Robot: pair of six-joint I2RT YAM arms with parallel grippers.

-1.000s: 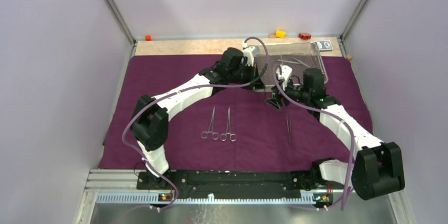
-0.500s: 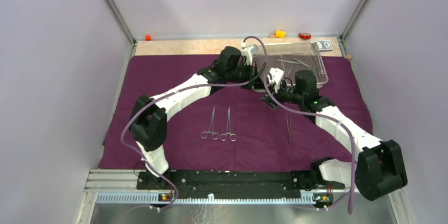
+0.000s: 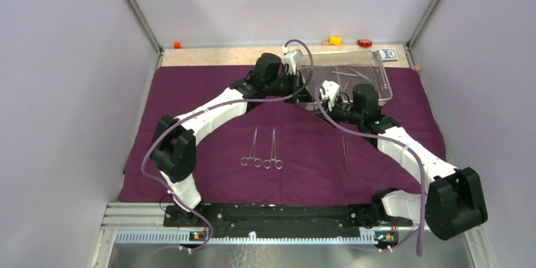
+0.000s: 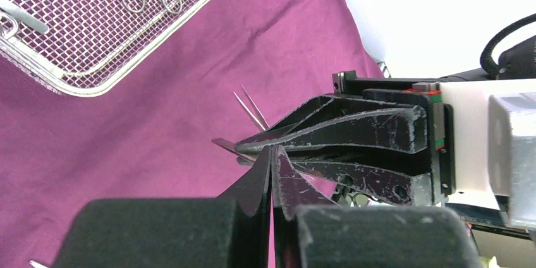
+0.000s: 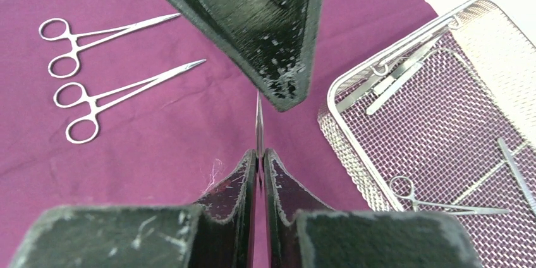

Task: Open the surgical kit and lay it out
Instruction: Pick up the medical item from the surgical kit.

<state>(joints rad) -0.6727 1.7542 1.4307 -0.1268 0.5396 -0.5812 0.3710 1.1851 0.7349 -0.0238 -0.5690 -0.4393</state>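
- Beside the wire-mesh tray (image 5: 442, 110), over the spread purple wrap (image 5: 158, 129), the right pincer (image 5: 260, 153) is pinching a slim steel instrument (image 5: 258, 122), likely for laying beside the clamps (image 3: 274, 148).
- The left pincer (image 4: 272, 157) is hovering close by, pressed together.

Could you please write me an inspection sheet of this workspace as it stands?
Surface: purple cloth wrap spread flat over the table.
Job's things: mesh tray at the far right, holding a ring-handled clamp and more steel pieces; two clamps and tweezers laid out on the cloth.
Clutter: yellow block, red block, orange block, card packet along the far edge.
Grippers: right gripper shut on another tweezers pair; left gripper shut, tip to tip with it.
Cables: a purple cable loops along each arm.
Surroundings: plain pale walls, metal frame posts.
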